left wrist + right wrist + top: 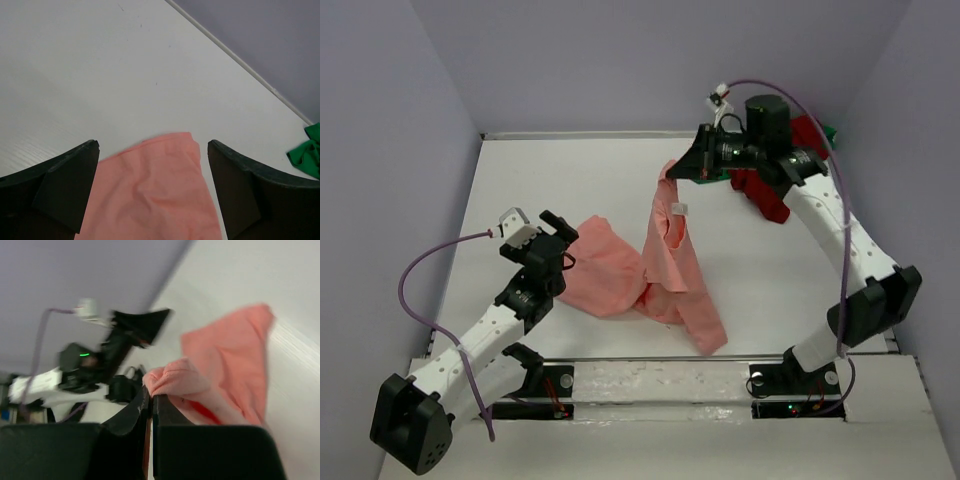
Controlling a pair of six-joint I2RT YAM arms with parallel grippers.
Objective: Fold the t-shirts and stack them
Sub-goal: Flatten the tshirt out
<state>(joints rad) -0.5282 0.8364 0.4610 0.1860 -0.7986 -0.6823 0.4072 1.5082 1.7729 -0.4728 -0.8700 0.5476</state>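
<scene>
My top external view looks down from high above the near edge, covering the whole table (540, 180) out to the far wall (650, 60). The left wrist view sits low and close, facing far-left between its own fingers (65, 185). The right wrist view, blurred, faces left toward the left arm (85, 367). All three share the salmon-pink shirt (670, 260).

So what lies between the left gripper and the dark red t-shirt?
The salmon-pink t-shirt, one end held up by the right fingers; the top view shows it.
</scene>
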